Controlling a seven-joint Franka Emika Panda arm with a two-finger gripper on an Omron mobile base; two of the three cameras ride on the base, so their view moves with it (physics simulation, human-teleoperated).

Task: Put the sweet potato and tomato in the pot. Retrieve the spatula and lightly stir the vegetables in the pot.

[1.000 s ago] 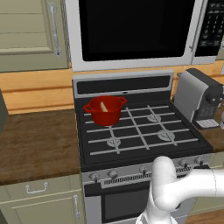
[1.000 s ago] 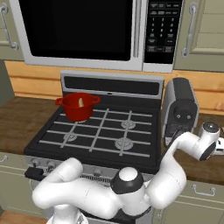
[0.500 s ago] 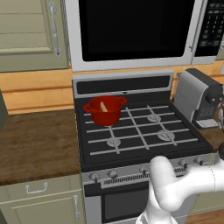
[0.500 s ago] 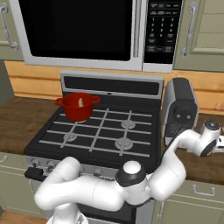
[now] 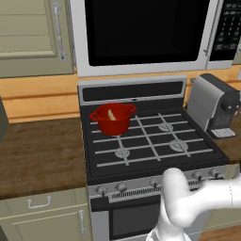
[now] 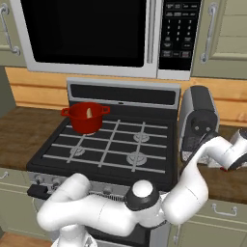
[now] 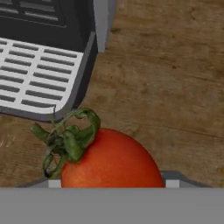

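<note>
Hand view: tomato (image 7: 111, 159) sits right below me on the wooden counter (image 7: 175, 78), green stem (image 7: 68, 138) at its 10 o'clock. My finger tips are not clear in this view, so I cannot tell whether my claw is loose around the tomato or already pressing on it; I would not call it held. At 11 o'clock from the tomato lies the white slotted drip tray (image 7: 35, 78) of the coffee machine (image 6: 198, 120), just beside it but apart.

Right base view: my arm reaches out to 3 o'clock, past the coffee machine, with the wrist low over the counter at the frame's right edge. The claw itself is hidden there.

Pot (image 5: 113, 118): red, upright on the back-left burner of the stove (image 5: 150, 141), at 9 o'clock from the coffee machine and well apart from the tomato. A pale tan lump shows inside it, which I take for the sweet potato (image 5: 111, 114).

Progress, as I judge it:
- sweet potato in pot: done.
- tomato: still on the counter; grasp either pending or just being made.
- carry tomato across the stove to the pot: left.
- spatula: not located; fetching and stirring both left.

Roughly a third along, on my estimate. Risk at the next step: the tomato is round and smooth, so an off-centre pinch could roll it toward the drip tray.
</note>
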